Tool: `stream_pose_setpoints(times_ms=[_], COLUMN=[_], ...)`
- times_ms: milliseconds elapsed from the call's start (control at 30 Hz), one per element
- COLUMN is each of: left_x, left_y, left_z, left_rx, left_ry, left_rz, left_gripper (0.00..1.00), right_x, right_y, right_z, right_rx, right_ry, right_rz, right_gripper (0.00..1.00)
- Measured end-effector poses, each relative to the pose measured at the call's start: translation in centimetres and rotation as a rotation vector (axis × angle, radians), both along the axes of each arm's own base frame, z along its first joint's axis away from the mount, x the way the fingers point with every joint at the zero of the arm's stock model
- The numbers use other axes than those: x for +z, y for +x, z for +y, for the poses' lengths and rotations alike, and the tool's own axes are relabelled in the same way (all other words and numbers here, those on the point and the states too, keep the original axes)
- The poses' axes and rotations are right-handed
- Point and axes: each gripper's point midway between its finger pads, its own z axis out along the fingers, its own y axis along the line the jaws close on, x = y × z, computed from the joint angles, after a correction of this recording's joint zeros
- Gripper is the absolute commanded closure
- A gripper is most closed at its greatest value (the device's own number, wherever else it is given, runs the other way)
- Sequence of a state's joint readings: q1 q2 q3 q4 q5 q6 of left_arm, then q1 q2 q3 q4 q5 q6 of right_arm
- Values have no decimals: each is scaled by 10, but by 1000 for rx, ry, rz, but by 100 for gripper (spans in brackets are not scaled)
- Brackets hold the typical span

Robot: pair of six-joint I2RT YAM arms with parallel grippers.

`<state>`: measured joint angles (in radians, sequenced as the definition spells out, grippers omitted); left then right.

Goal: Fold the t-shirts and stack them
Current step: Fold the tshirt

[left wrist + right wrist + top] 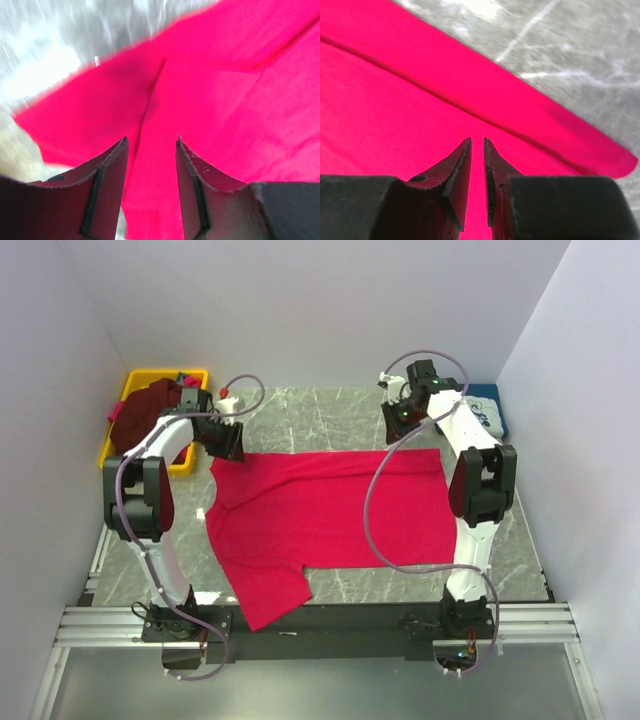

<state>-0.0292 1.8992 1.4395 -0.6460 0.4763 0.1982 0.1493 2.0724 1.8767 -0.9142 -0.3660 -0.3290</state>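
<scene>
The crimson-red t-shirt (320, 520) lies spread flat on the marble table, with a fold line along its far edge and one sleeve hanging over the near edge. My left gripper (226, 446) is open just above the shirt's far left corner; the left wrist view shows its jaws (151, 142) apart over red cloth (225, 100), holding nothing. My right gripper (402, 424) hovers over the far right edge, its jaws (477, 141) a narrow gap apart above the cloth (395, 100), empty. The dark maroon t-shirt (150, 408) lies bunched in the bin. The white t-shirt with dark print (490, 412) lies at the far right.
A yellow bin (140, 376) stands at the far left, partly off the table. White walls close in on the left, back and right. The table's marble top (300, 410) shows beyond the red shirt, and an aluminium rail (320, 620) runs along the near edge.
</scene>
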Motion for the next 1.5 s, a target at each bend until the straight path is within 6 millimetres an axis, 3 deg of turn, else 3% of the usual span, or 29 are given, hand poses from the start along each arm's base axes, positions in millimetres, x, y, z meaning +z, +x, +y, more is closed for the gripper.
stream_pose_setpoints(times_ms=[167, 467, 700, 900, 1000, 1100, 1233, 1500], left_x=[4, -27, -38, -38, -39, -41, -37, -4], left_y=[24, 29, 27, 24, 19, 9, -6, -33], left_z=[-16, -38, -49, -58, -64, -68, -72, -82], left_rx=[-35, -82, -105, -128, -146, -166, -189, -232], left_ry=[-10, -7, -3, -5, -10, -9, -5, -10], left_rz=[-40, 17, 40, 41, 44, 55, 58, 2], left_gripper=[52, 52, 54, 72, 88, 95, 99, 99], right_x=[-8, -28, -32, -31, -31, -31, -31, -32], right_y=[-1, -15, -21, -21, -22, -23, -23, -22], right_z=[-22, -63, -71, -78, -80, -81, -81, -90], right_rx=[-57, -145, -160, -167, -170, -172, -171, -179], right_ry=[-1, -8, -10, -12, -12, -12, -13, -19], right_rz=[29, 111, 133, 132, 135, 139, 138, 134], right_gripper=[77, 77, 78, 78, 78, 78, 79, 79])
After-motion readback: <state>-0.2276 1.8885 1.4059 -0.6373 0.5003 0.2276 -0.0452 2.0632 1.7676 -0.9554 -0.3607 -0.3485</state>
